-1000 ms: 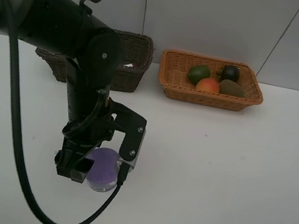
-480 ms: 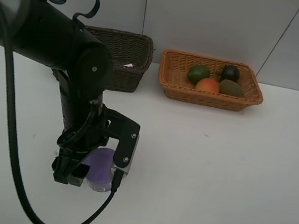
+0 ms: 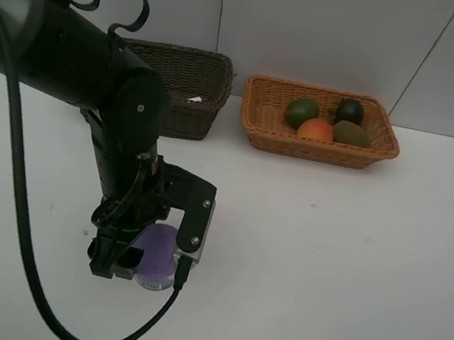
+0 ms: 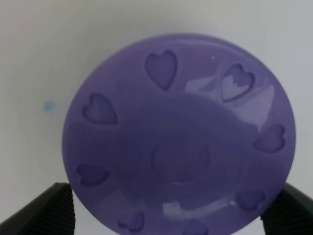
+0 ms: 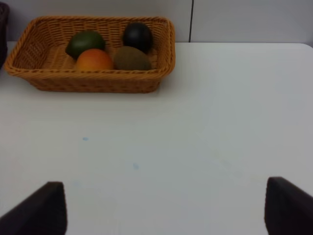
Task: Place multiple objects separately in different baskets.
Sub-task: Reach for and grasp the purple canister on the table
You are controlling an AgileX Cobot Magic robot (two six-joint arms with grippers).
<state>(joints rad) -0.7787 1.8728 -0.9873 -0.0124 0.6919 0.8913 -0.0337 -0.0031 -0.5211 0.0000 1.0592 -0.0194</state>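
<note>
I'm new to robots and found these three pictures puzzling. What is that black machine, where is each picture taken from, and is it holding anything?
The black machine is one of the robot's two arms, seen from a camera mounted high above a white table. The other two pictures come from small cameras on each arm's wrist. The left gripper stands open around a purple-lidded jar, its fingers on either side; the jar sits on the table, not lifted. The right gripper is open and empty, facing the light orange basket, which holds a lime, peach, kiwi and mangosteen. A dark brown basket stands beside it; its contents are mostly hidden.
</note>
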